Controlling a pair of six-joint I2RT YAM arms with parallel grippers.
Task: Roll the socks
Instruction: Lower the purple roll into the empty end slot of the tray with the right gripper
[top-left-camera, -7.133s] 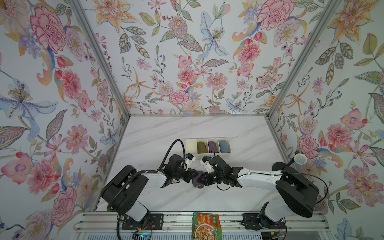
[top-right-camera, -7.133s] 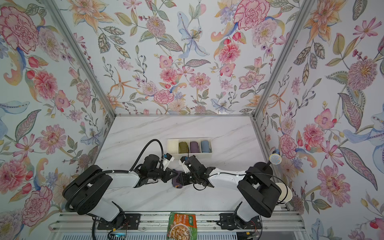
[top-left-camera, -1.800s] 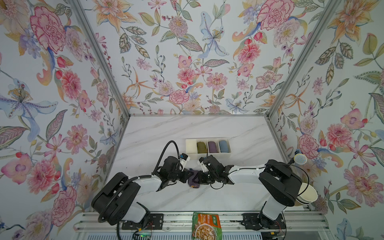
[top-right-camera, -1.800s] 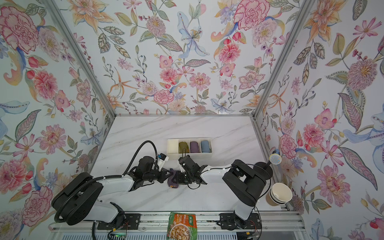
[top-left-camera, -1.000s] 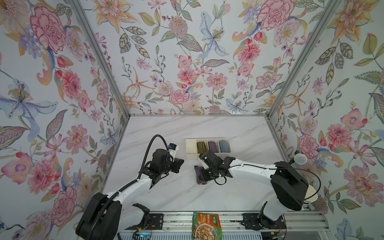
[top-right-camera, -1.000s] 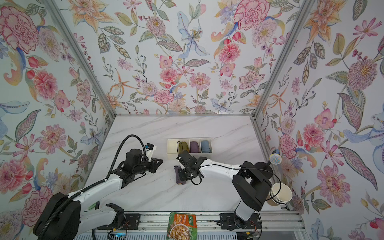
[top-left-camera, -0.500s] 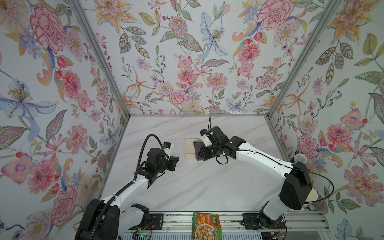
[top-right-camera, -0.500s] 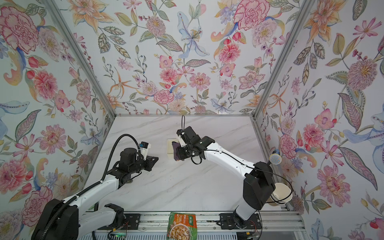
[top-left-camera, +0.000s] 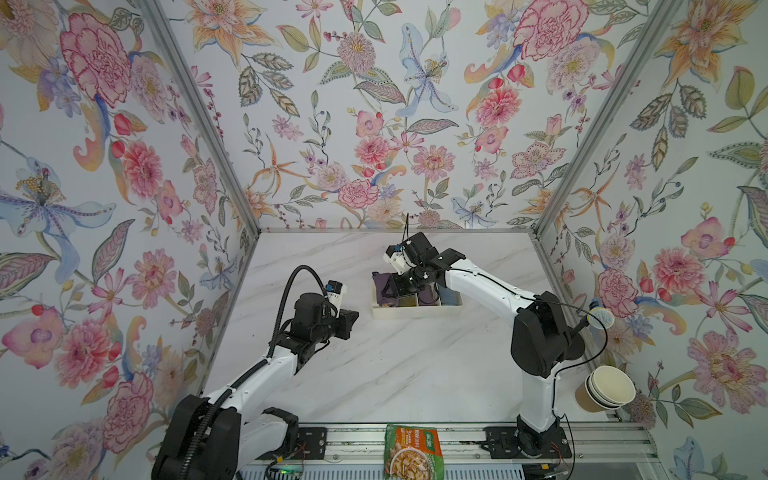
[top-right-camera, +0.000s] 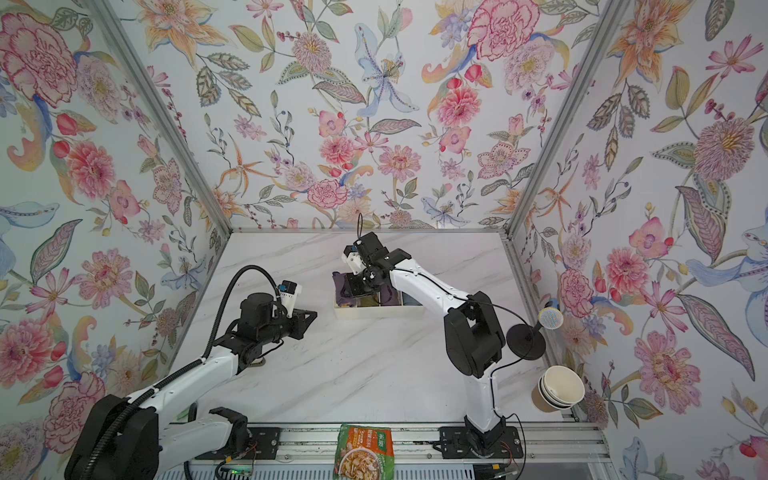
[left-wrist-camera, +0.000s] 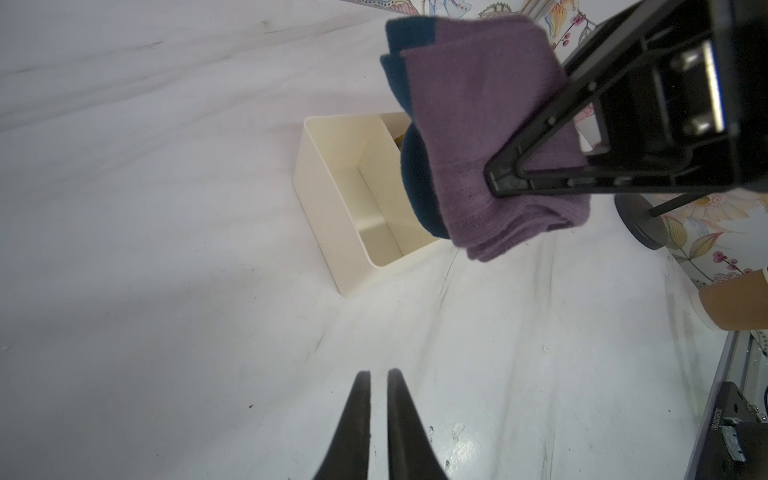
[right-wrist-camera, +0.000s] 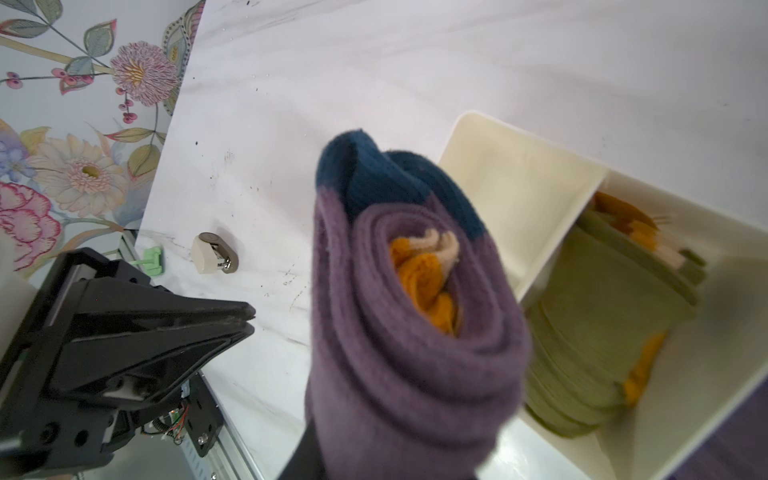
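Hanging rolled, yellow cuff tucked inside, the socks (right-wrist-camera: 415, 332) are pinched in the right gripper (left-wrist-camera: 498, 183) over the organizer tray (left-wrist-camera: 328, 208), at its empty end compartment (left-wrist-camera: 353, 137) beside the olive-green bundle (right-wrist-camera: 602, 332); looks lined up for drop-in. Meanwhile the left gripper (left-wrist-camera: 378, 374) is nearly closed, empty, well clear above the table (left-wrist-camera: 166, 291).

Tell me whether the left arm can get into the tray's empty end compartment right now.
Probably not: the right gripper holds the rolled socks seemingly right over that compartment, blocking the way in from above.
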